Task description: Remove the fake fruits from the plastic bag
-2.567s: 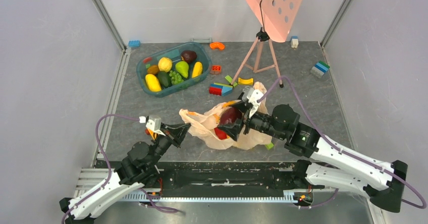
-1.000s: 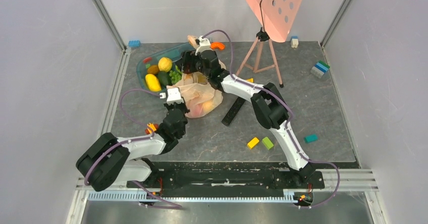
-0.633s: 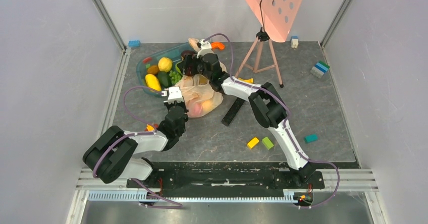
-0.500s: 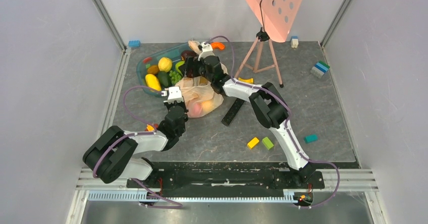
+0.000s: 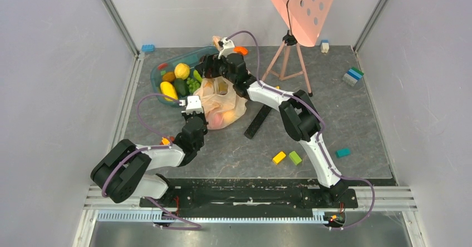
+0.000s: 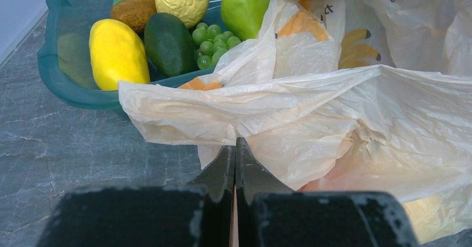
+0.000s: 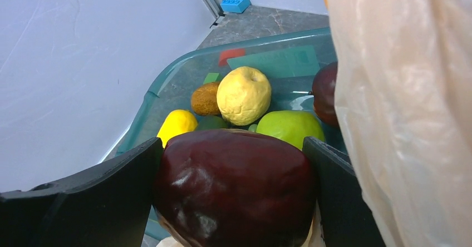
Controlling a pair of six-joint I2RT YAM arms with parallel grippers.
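Note:
The cream plastic bag (image 5: 222, 105) lies crumpled beside the teal tub (image 5: 157, 84); it also fills the left wrist view (image 6: 356, 113). My left gripper (image 6: 235, 147) is shut on a fold of the bag's near edge. My right gripper (image 5: 207, 69) is open around a dark maroon fruit (image 7: 234, 186) over the tub's right end. In the tub lie a yellow lemon (image 7: 243, 95), a green pear (image 7: 289, 126), a brown kiwi (image 7: 205, 98), a yellow fruit (image 6: 117, 52), a dark green avocado (image 6: 168, 43), green grapes (image 6: 214, 38) and another maroon fruit (image 7: 324, 91). A reddish shape shows through the bag (image 5: 227, 116).
A black bar (image 5: 257, 122) lies right of the bag. Yellow (image 5: 279, 157), green (image 5: 295, 158) and teal (image 5: 342, 153) blocks lie near the front. A pink perforated board on a tripod (image 5: 289, 58) stands at the back. More blocks (image 5: 352, 75) lie at the far right.
Both arms and the bag moved from the table's middle to beside the tub. In the last few seconds the right gripper carried the maroon fruit from the table's middle over to the tub; the left gripper kept its hold.

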